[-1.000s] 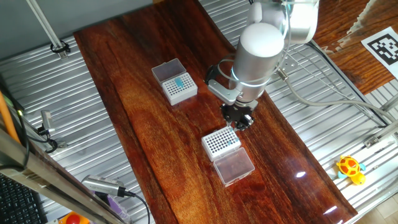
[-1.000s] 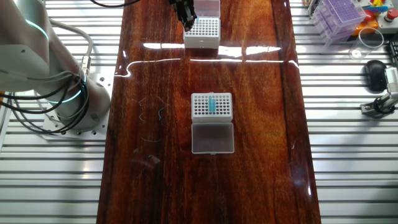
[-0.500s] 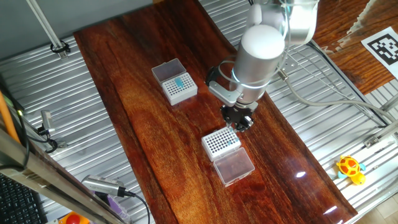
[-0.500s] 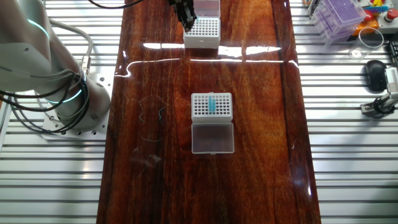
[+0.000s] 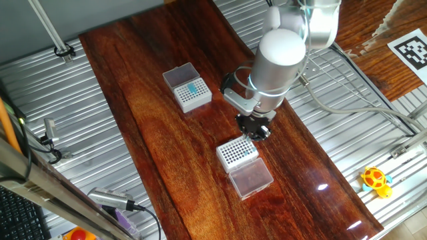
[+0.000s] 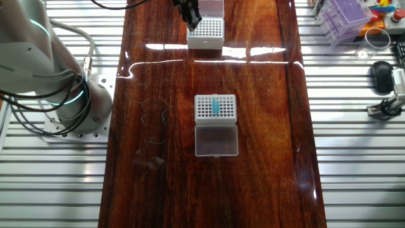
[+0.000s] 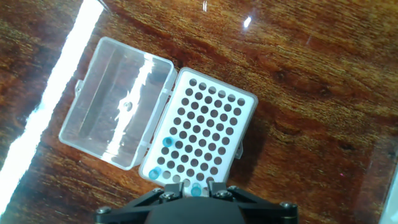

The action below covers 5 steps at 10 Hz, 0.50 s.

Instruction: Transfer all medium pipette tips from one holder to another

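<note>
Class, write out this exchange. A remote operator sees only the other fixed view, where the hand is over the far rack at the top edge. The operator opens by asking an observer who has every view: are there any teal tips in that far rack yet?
Observer: Yes. The hand view shows two medium pipette tips seated in the far rack, near one corner.
Operator: Is the hand carrying one?
Observer: A third teal tip shows between the fingertips of the hand, at the rack's edge row. I cannot tell whether it is gripped.
Operator: Is the lid fully open?
Observer: Yes, the clear lid lies flat beside the rack.
</note>
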Each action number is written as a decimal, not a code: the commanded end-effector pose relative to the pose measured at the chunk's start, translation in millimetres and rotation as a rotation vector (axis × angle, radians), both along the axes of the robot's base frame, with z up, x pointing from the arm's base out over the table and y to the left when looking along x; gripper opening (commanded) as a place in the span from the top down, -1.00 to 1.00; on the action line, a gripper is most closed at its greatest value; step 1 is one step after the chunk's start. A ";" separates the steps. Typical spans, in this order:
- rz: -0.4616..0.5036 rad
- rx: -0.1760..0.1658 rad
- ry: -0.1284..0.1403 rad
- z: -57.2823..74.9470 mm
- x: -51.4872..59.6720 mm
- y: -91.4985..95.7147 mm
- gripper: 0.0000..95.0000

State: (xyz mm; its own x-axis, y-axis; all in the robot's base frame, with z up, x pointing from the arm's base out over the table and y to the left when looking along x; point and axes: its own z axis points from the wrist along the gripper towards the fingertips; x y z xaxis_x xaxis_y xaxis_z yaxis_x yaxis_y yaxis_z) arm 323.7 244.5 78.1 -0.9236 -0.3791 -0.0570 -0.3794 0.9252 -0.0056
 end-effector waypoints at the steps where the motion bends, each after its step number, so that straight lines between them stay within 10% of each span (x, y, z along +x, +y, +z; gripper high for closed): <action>1: 0.001 -0.001 0.001 3.4 1.8 -0.8 1.00; 5: -0.005 0.004 0.004 20.3 5.4 -2.2 1.00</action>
